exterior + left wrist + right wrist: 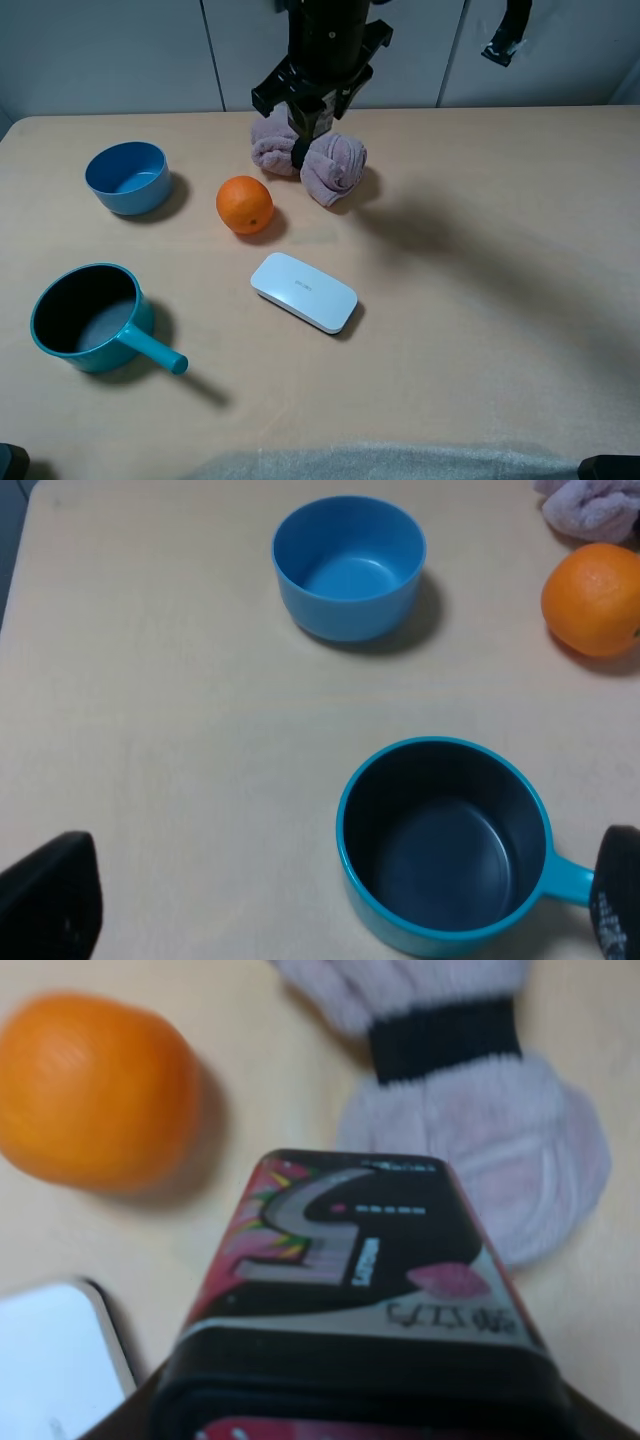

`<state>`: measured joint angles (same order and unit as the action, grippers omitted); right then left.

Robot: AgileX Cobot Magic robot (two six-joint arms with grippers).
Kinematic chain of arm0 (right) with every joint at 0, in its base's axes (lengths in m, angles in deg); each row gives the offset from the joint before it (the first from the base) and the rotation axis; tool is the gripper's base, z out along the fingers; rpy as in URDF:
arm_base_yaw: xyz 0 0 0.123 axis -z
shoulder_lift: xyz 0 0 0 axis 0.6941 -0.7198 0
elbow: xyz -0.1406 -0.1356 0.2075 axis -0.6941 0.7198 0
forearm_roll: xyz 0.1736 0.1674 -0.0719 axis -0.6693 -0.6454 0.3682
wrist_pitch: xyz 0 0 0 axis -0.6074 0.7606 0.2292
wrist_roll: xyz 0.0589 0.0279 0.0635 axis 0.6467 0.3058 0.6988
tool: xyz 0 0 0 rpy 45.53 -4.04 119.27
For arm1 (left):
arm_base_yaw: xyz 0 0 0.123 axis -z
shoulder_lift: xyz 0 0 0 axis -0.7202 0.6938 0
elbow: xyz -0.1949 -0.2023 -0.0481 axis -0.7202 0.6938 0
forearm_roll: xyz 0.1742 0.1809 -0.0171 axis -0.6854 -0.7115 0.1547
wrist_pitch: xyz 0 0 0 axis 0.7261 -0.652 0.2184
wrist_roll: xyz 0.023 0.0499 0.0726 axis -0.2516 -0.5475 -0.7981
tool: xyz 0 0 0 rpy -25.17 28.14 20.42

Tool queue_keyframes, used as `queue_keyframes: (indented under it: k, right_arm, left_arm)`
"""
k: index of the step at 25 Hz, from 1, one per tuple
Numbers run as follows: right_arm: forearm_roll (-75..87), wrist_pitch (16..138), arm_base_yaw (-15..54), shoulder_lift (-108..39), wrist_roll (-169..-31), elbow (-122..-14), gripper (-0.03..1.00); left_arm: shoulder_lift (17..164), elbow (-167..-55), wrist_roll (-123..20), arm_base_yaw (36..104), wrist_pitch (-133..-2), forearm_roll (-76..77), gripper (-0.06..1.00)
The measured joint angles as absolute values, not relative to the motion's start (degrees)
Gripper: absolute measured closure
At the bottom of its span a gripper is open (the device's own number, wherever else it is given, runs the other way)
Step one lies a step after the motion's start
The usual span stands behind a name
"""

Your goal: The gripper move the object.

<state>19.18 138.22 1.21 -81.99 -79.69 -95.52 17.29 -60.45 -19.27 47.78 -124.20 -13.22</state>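
The object (350, 1260), a small dark box with pink-red print and a white label, fills the right wrist view. My right gripper (312, 112) is shut on it. In the high view this black claw hangs at the table's back middle, just above a pink rolled towel (325, 162), and the box shows partly between its fingers there. The left gripper (335, 910) is open. Its fingers (50, 900) stand wide apart on either side of a teal saucepan (445, 845), with nothing held.
An orange (244, 204) lies left of the towel. In front of it rests a flat white rounded case (303, 291). At the left are a blue bowl (127, 177) and the teal saucepan (90, 318), its handle pointing right and forward.
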Motion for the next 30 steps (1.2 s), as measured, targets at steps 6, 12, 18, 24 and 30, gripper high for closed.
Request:
queue_keyframes:
  k: [6,12,18,24,30]
  right_arm:
    - [18.66,138.56,1.21,-81.99,-78.73,-91.69,0.60]
    - [18.11,138.52,-0.43,-81.99,-78.72,-90.44,0.60]
    - [17.85,138.52,-0.93,-81.99,-78.67,-90.44,0.60]
    - [17.85,138.52,-0.80,-82.20,-78.34,-90.44,0.60]
    - [17.85,138.47,-0.59,-83.77,-77.76,-88.98,0.60]
  left_arm:
    - [17.29,-60.45,-19.27,47.78,-124.20,-13.22,-0.05]
    - [17.29,-60.45,-19.27,47.78,-124.20,-13.22,-0.05]
    - [17.29,-60.45,-19.27,47.78,-124.20,-13.22,-0.05]
    - [17.29,-60.45,-19.27,47.78,-124.20,-13.22,-0.05]
    - [17.29,-60.45,-19.27,47.78,-124.20,-13.22,-0.05]
